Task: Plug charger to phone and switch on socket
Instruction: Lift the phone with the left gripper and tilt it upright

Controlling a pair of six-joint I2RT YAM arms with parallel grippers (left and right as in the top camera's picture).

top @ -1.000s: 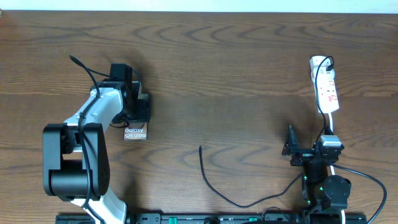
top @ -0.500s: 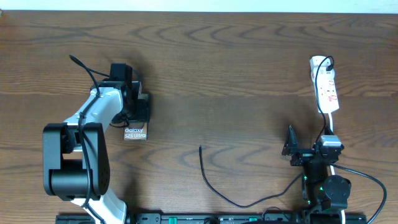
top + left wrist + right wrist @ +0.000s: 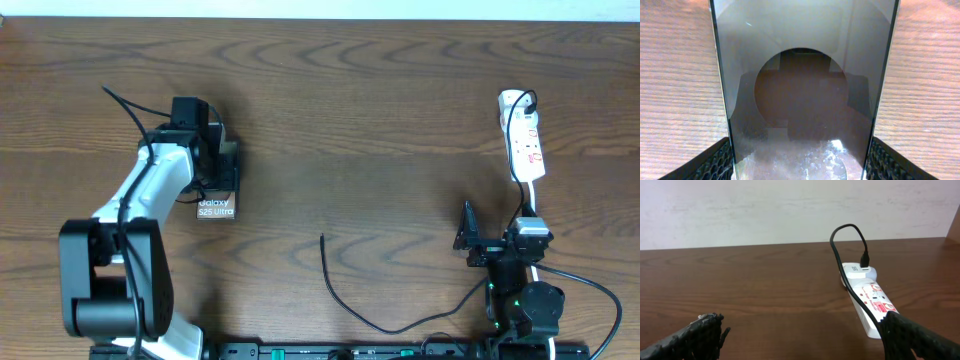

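The left gripper (image 3: 218, 170) looked clamped on the phone (image 3: 216, 208), as far as I could judge: through the wrist camera its glossy screen filled the space between both pads, edges meeting them. I saw the "Galaxy" end sticking out toward me at the left of the desk (image 3: 380, 120). The right gripper (image 3: 802, 325) stood wide apart, holding nothing, just short of the socket (image 3: 870, 300) at the far right. The charger (image 3: 340, 295) was plugged into the socket's far end, its free tip lying mid-desk, well apart from the phone.
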